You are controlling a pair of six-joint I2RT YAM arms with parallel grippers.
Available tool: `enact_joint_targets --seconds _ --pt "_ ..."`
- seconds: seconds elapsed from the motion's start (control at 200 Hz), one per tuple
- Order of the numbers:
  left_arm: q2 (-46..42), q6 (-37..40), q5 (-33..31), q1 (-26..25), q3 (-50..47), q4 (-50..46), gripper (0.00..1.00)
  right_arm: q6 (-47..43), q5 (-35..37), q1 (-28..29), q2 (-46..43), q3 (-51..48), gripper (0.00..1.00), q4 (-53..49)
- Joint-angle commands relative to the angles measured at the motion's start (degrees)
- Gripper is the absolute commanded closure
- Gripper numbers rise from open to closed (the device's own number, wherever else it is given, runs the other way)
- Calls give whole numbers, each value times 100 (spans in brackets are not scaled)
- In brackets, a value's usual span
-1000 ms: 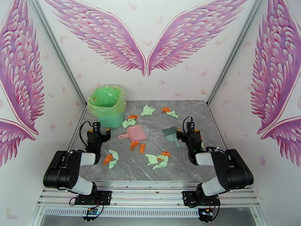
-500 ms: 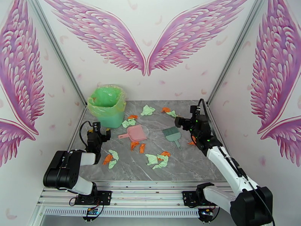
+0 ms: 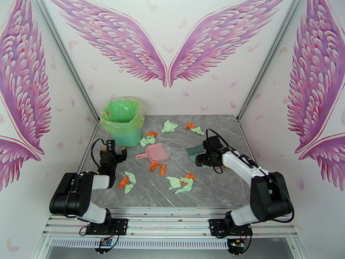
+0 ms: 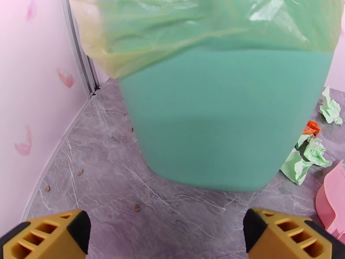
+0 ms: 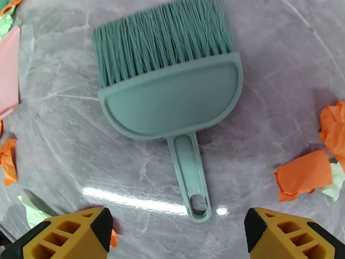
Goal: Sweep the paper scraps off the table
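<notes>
Right gripper (image 5: 177,236) hung over brush (image 5: 172,96) handle, jaws spread, nothing pinched. Left gripper (image 4: 164,236) also spread, empty, facing bin (image 4: 224,117). Paper scraps (image 3: 181,183) lay scattered across table (image 3: 224,193) around dustpan (image 3: 156,153). Grasp looked to need handle centred between jaws, low drop, square squeeze.

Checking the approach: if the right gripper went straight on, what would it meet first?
Likely the handle of the grey-green plastic hand brush lying on the grey marble table, centred ahead of the right gripper; depth is unclear.
</notes>
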Motion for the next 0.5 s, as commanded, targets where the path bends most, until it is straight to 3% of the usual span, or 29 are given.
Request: enact_joint_targets --seconds 0.0,0.495 --pt "-1 -42 82 33 153 -98 1 -139 23 28 191 124 16 -106" --pt "-1 -67 47 58 153 -109 1 -308 20 25 1224 304 28 61"
